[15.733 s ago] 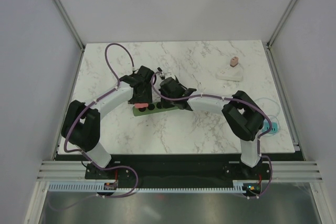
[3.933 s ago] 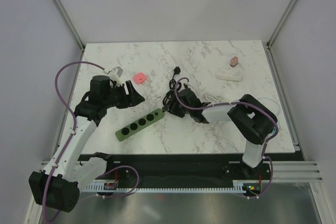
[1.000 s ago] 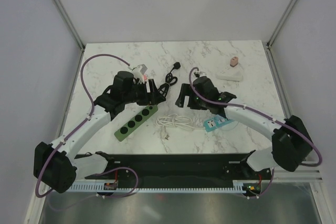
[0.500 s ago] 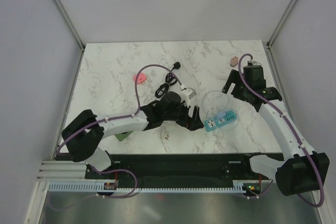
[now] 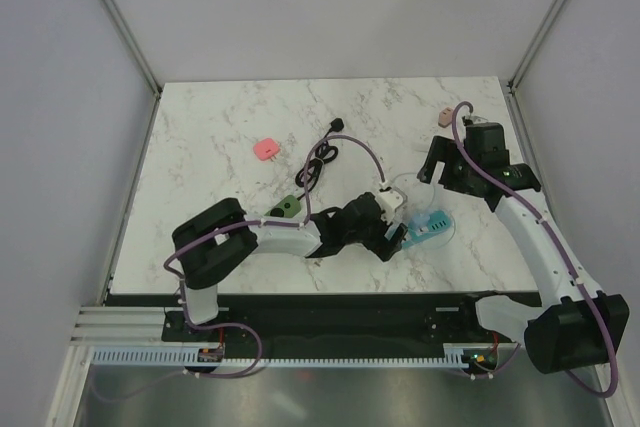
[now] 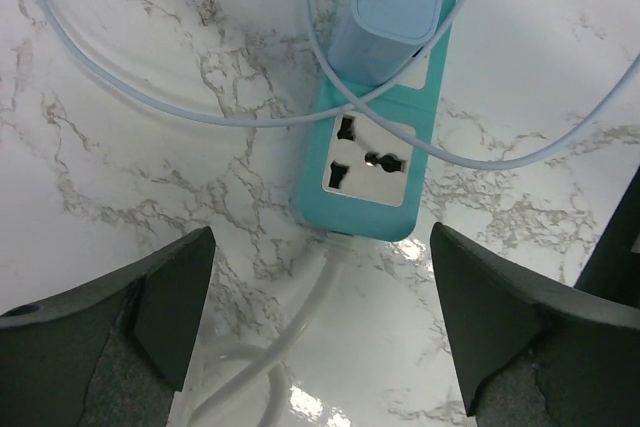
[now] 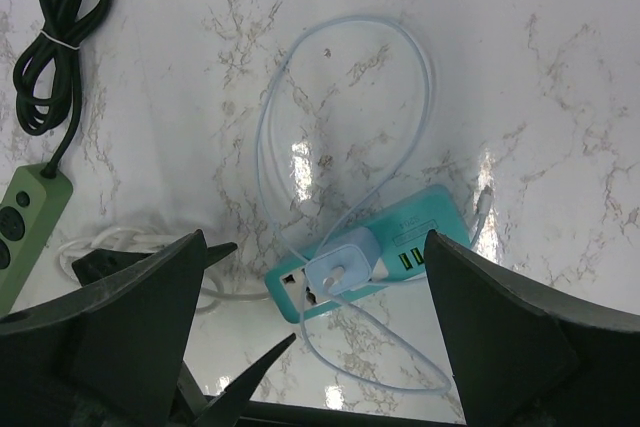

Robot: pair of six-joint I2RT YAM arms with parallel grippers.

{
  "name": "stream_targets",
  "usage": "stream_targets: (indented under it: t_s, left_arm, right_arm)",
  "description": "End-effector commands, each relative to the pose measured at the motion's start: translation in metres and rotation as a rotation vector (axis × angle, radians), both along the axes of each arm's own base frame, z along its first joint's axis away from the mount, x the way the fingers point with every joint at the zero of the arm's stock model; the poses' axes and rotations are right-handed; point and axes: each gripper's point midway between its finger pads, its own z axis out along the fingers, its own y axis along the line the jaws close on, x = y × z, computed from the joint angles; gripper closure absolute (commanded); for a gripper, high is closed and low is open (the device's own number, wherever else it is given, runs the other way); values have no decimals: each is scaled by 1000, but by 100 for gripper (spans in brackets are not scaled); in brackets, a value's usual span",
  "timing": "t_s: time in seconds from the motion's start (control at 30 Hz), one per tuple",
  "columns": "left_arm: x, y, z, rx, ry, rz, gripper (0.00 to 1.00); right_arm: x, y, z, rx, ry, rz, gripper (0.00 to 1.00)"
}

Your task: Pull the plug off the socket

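Where the top camera looks down, we list the teal socket strip point(image 5: 430, 223) at the table's point(image 5: 220, 127) front right, slanting near-left to far-right. The left gripper point(image 5: 400, 238) is just beside its near end, the right gripper point(image 5: 432, 161) beyond it.

Left wrist: fingers point(image 6: 165, 292) spread, empty. Strip runs up-frame, white cord point(image 6: 290, 332) nearest; pale blue plug point(image 6: 390, 7) seated past one free outlet.

Right wrist: fingers point(image 7: 500, 317) spread, empty. Here we see the green strip point(image 7: 25, 212), the black cord point(image 7: 55, 37) and the whole cable loop point(image 7: 270, 117).
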Motion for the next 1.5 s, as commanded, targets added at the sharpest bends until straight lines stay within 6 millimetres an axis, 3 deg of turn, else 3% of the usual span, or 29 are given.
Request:
stream_targets:
  t_s: [0.0,0.07,0.23,0.53,0.67,0.9,1.03,1.17,1.33,1.47]
  left_arm:
    - [19,-20,16,-36,-137,-26,6]
    - [17,-21,3,-8,-125,-40,9]
    - [12,-35,7,-26,-125,-99,16]
    - [16,-44,-6,0,-112,-101,33]
    - [18,-42,-7,-3,-118,-87,51]
    - [15,-36,-7,-17,-128,-88,68]
    - [13,-33,-3,-36,-136,-87,77]
    - [12,-34,-4,-33,-131,-93,88]
    - [12,-32,0,-47,-138,-92,97]
    - [9,-30,0,-55,-142,-94,98]
  right_arm:
    - [0,0,12,-4,-33,26,2]
    - [0,0,8,-8,-23,30,2]
    - [1,0,-2,-14,11,35,2]
    - [-3,1,-35,-27,134,54,12]
    - [-5,4,-46,-25,171,82,15]
    - [-5,8,-59,-22,212,112,16]
    - [-4,21,-64,22,222,156,23]
    - [-9,32,-73,12,254,204,24]
    - [-20,32,-90,-10,303,228,23]
    - [-26,28,-101,-31,332,230,23]
